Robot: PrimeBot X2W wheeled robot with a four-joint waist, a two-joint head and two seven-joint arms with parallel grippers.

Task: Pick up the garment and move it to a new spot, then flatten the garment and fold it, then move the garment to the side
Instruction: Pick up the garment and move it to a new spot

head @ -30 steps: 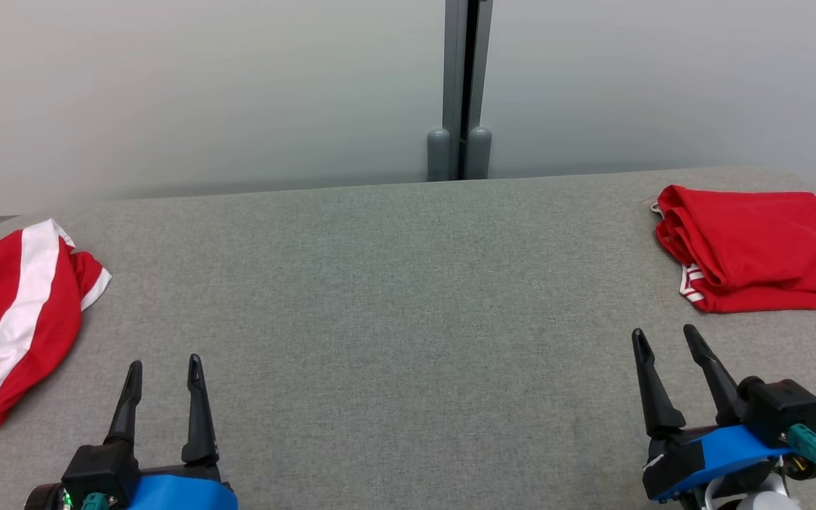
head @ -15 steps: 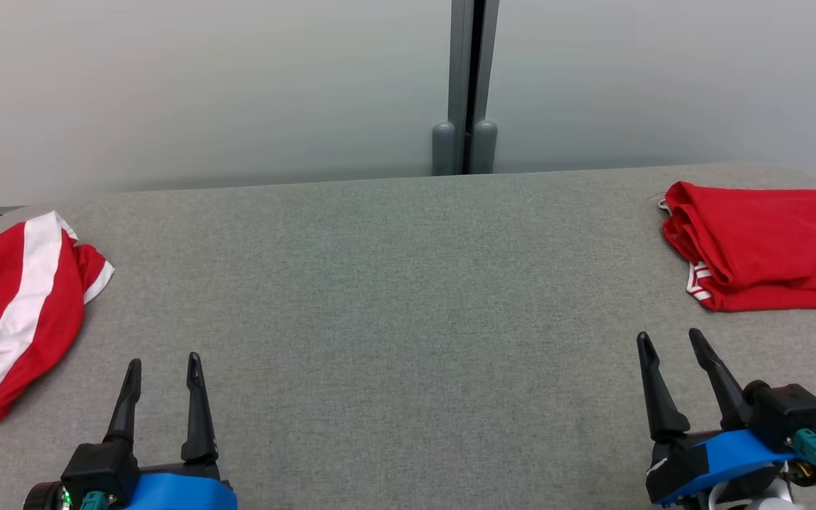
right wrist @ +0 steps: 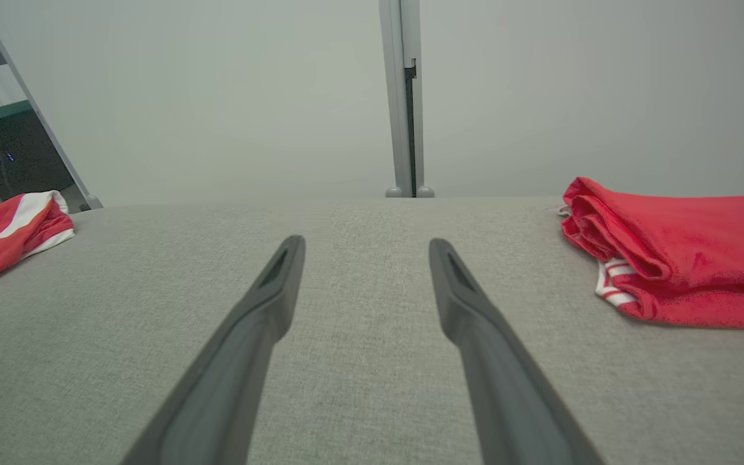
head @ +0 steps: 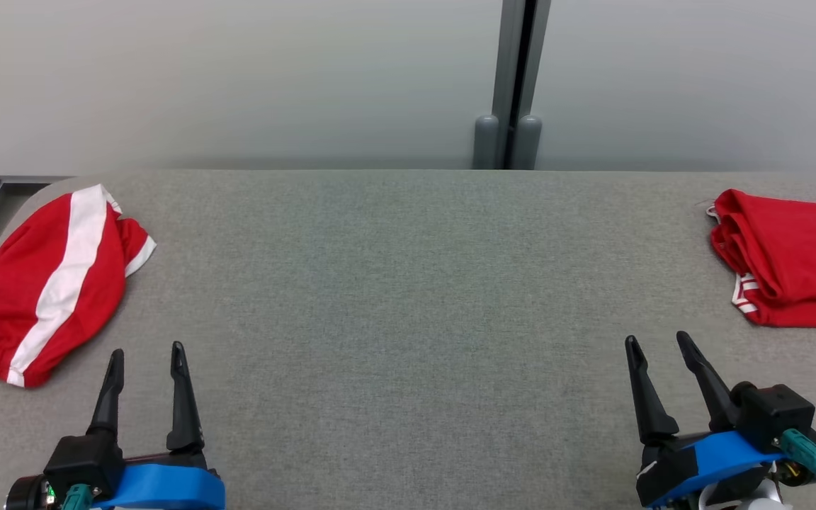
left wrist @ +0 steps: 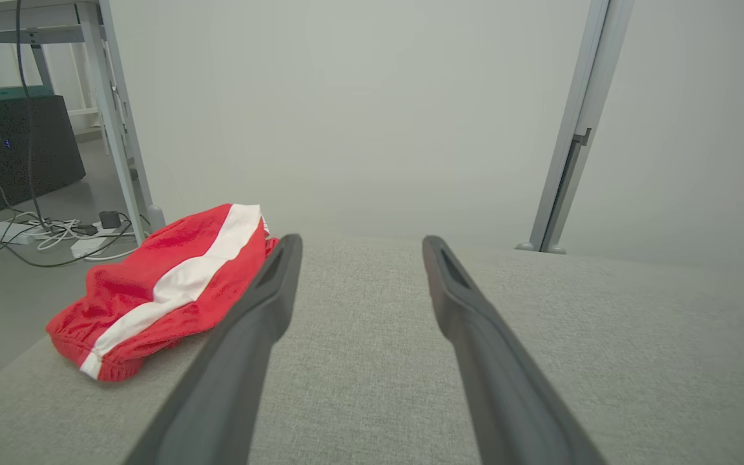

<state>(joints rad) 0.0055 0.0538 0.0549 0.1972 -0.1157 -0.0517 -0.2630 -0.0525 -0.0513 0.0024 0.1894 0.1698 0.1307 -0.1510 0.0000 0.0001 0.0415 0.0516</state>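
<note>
Grey woven tabletop [head: 408, 297], pale wall behind.
Head view: 1 striped garment [head: 54, 283], red with a white band, crumpled, at the far left edge; 1 folded red garment [head: 797, 262], far right. Fingers apart, empty: left gripper [head: 147, 348], right gripper [head: 656, 337].
Left wrist view: striped garment's gathered hem lies near the table corner.
Right wrist view: folded red garment shows white-striped trim.
</note>
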